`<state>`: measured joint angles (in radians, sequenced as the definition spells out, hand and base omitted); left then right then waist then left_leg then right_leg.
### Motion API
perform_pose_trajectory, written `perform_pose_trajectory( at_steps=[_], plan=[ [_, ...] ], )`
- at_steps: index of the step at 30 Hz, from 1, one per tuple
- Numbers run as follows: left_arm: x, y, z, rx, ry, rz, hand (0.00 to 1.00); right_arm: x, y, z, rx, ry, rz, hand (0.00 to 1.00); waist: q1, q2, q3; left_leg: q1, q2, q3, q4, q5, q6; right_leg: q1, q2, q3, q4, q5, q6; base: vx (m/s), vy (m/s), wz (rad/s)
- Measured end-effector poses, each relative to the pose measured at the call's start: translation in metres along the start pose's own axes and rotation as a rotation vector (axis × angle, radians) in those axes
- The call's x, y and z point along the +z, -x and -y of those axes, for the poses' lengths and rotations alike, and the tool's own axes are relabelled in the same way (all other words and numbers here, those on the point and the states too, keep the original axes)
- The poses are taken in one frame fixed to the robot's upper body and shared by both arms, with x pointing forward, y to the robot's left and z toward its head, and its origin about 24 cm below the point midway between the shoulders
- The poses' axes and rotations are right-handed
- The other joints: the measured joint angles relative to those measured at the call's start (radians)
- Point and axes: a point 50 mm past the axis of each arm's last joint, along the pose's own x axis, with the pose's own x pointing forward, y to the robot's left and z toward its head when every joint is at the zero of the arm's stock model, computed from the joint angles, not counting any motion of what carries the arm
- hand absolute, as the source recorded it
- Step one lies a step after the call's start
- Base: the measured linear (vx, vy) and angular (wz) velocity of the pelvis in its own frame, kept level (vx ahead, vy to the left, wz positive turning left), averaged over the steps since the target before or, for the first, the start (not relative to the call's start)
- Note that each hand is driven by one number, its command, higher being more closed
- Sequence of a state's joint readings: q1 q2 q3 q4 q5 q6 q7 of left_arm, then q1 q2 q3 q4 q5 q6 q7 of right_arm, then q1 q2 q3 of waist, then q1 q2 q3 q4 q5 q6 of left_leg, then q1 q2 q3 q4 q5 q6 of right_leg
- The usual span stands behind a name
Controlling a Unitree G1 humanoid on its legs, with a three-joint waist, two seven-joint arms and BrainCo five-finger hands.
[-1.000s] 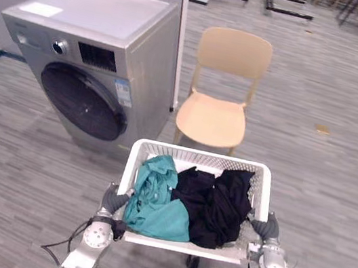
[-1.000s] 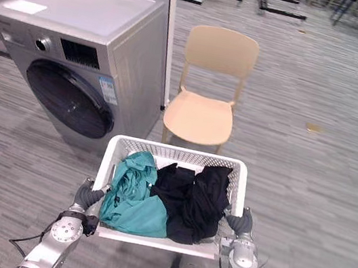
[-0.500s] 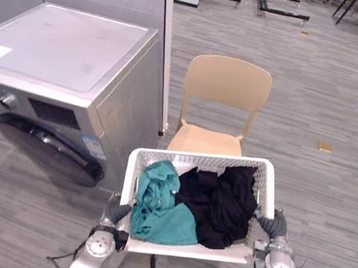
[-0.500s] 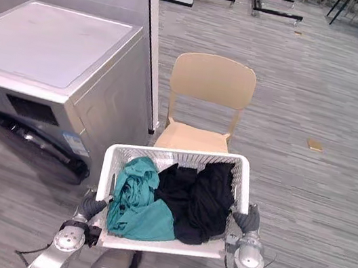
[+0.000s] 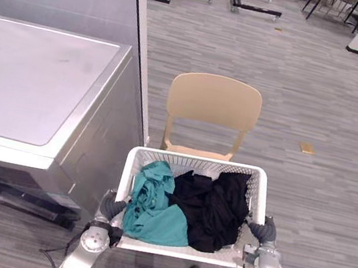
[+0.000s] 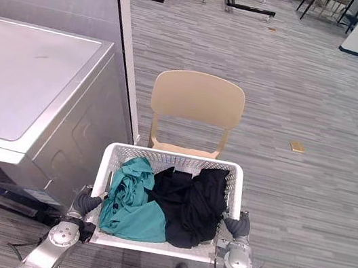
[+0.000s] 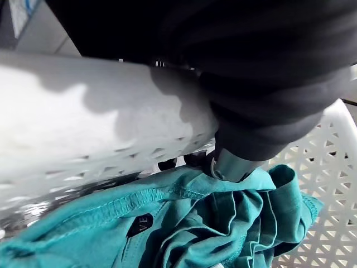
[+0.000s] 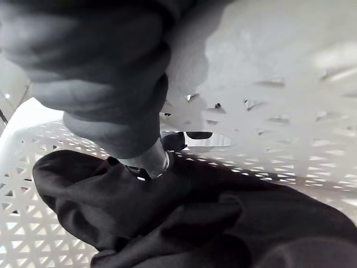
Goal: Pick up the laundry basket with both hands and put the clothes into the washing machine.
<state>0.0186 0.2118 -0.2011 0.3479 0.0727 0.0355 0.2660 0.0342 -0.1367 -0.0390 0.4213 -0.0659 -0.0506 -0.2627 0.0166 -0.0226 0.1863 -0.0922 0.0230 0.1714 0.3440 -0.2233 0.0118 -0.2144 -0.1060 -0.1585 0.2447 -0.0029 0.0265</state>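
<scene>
Basket [image 5: 195, 159] is held up, with the washer [image 5: 34, 96] at its 9 o'clock. Left hand [image 5: 112, 207] and right hand [image 5: 263, 229] curl over opposite rims. The basket is probably stiff and light; the clothes [image 5: 184, 204] are soft and may shift.

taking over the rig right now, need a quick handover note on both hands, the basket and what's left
The left hand is curled over the left rim of the laundry basket; the right hand is curled over the right rim.
The basket is held up in front of the robot, with a teal garment and black clothes inside.
The washing machine stands to the left, and a chair is beyond the basket.
Done: basket picked up.
Left: load the clothes into the machine.
</scene>
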Motion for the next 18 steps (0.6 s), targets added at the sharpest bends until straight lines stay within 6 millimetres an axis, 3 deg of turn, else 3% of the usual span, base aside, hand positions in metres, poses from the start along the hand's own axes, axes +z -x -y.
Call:
perform_pose_trajectory(
  at_steps=[4, 5, 6, 7, 9, 14, 18],
  plan=[
    [0.055, -0.04, -0.011, 0.059, 0.001, 0.135, 1.0, 0.044, -0.03, -0.004, -0.03, -0.037, 0.111, 1.0, -0.005, -0.021, 0.126, -0.15, 0.016, -0.004, 0.076, 0.0, 0.0, -0.109, 0.009, -0.007, -0.005, 0.043, -0.017, -0.06, -0.042, -0.01],
    [0.078, -0.052, -0.015, 0.083, 0.007, 0.184, 1.0, 0.063, -0.041, -0.004, -0.041, -0.053, 0.151, 1.0, -0.005, -0.025, 0.17, -0.2, 0.018, -0.005, 0.104, 0.0, 0.0, -0.146, 0.009, -0.007, -0.005, 0.057, -0.016, -0.18, 0.039, -0.02],
    [0.099, -0.062, -0.021, 0.112, 0.006, 0.228, 1.0, 0.083, -0.051, -0.005, -0.048, -0.071, 0.19, 0.0, -0.004, -0.024, 0.204, -0.25, 0.02, -0.005, 0.133, 0.0, 0.0, -0.182, 0.008, -0.006, -0.004, 0.075, -0.018, -0.19, 0.055, -0.02],
    [0.107, -0.065, -0.025, 0.135, 0.012, 0.245, 0.0, 0.091, -0.055, -0.007, -0.052, -0.083, 0.206, 0.0, -0.004, -0.025, 0.212, -0.276, 0.02, -0.005, 0.145, 0.0, 0.0, -0.202, 0.007, -0.005, -0.004, 0.079, -0.015, -0.19, 0.067, -0.01],
    [0.133, -0.077, -0.038, 0.2, 0.069, 0.275, 0.0, 0.118, -0.065, -0.016, -0.046, -0.135, 0.238, 0.0, 0.0, -0.024, 0.237, -0.334, 0.024, -0.006, 0.177, 0.0, 0.0, -0.247, 0.008, -0.005, -0.005, 0.098, -0.018, -0.13, 0.039, 0.01],
    [0.179, -0.084, -0.061, 0.329, 0.191, 0.378, 0.0, 0.157, -0.065, -0.033, -0.059, -0.244, 0.312, 0.0, 0.025, -0.023, 0.257, -0.435, 0.058, -0.008, 0.253, -0.011, -0.007, -0.306, 0.028, -0.02, -0.003, 0.114, -0.03, -0.11, -0.022, 0.02],
    [0.183, -0.085, -0.064, 0.373, 0.234, 0.376, 0.0, 0.174, -0.06, -0.035, -0.068, -0.285, 0.369, 0.0, 0.027, -0.017, 0.266, -0.441, 0.075, -0.007, 0.253, -0.026, 0.0, -0.319, 0.04, -0.027, 0.009, 0.115, -0.033, -0.09, -0.069, -0.01]
  ],
)
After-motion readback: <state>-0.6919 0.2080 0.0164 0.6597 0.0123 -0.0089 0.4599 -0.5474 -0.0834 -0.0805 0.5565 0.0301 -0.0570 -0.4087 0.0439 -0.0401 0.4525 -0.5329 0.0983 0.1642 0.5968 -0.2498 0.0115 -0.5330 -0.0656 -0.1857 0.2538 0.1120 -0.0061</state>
